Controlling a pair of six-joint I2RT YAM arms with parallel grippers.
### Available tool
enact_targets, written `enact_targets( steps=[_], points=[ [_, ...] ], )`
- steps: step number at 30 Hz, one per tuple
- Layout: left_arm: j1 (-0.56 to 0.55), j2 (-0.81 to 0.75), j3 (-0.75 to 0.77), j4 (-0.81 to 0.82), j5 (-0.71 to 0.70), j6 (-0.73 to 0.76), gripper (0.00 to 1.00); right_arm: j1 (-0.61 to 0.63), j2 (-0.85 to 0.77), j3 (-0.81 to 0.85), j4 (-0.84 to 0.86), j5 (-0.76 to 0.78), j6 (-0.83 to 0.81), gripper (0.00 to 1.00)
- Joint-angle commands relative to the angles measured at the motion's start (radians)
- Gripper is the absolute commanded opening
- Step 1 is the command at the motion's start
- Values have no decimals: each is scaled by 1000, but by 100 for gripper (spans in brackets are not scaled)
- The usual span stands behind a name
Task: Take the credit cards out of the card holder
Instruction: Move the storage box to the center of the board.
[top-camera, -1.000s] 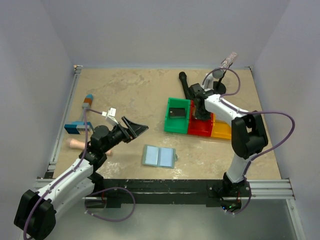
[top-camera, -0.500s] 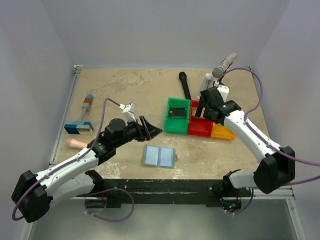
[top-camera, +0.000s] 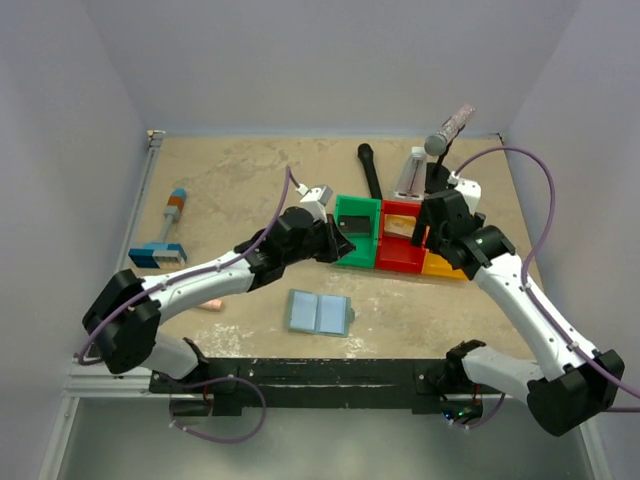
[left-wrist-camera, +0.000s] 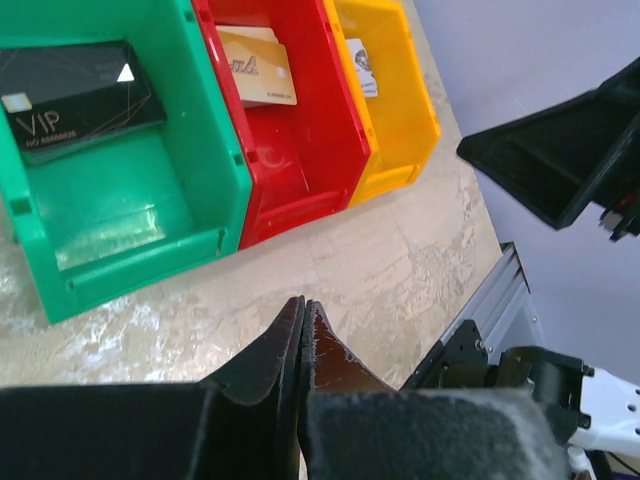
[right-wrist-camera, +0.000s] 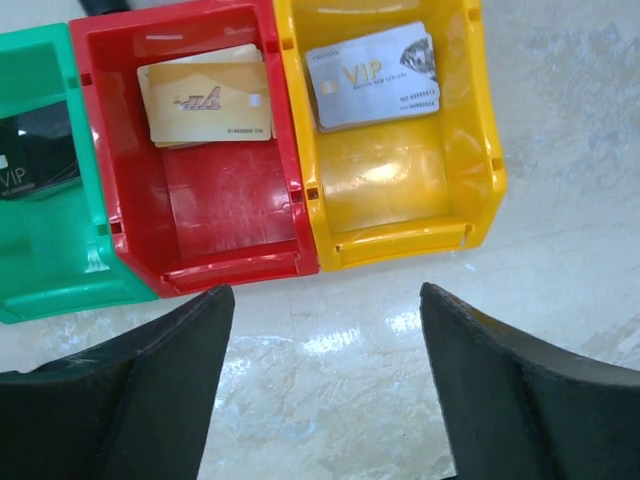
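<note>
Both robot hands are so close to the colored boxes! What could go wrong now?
1. The shut left gripper sits close to the green bin; pushing forward, it might shove the bin and slide the dark card inside.
2. The open right gripper hangs over the red bin and yellow bin; coming down, a finger might catch a rim.
3. Both arms crowd the same bins, so they might bump.

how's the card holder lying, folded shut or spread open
Spread open: the card holder lies flat, both panels showing side by side across the centre crease.
</note>
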Motion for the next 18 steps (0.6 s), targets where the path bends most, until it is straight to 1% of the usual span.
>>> enact_targets(
  steps=[1,3,5,6,7,8,10,11,12,14,18],
  points=[
    [-7,55,120,7,-16,22,1,-34,18,-33,31,-29,30,64],
    [-7,52,111,5,-26,14,1,-56,61,-23,43,-57,47,52],
    [-7,31,84,5,-38,14,0,-62,111,-6,53,-97,38,47],
    [-7,17,64,7,-43,10,0,-62,136,-3,63,-101,35,47],
    [-7,5,48,13,-49,10,0,-62,156,3,72,-104,33,48],
    [-6,-8,30,16,-52,8,0,-65,185,5,82,-103,32,52],
    [-6,-24,9,19,-49,7,0,-82,225,10,92,-117,32,68],
    [-6,-32,4,20,-43,10,0,-94,245,10,100,-132,32,72],
    [-7,-35,-4,20,-40,10,0,-106,257,8,108,-152,30,73],
    [-7,-44,-15,24,-39,10,0,-120,275,5,128,-170,32,72],
    [-7,-60,-27,33,-37,19,0,-143,315,14,155,-195,27,66]
  ],
)
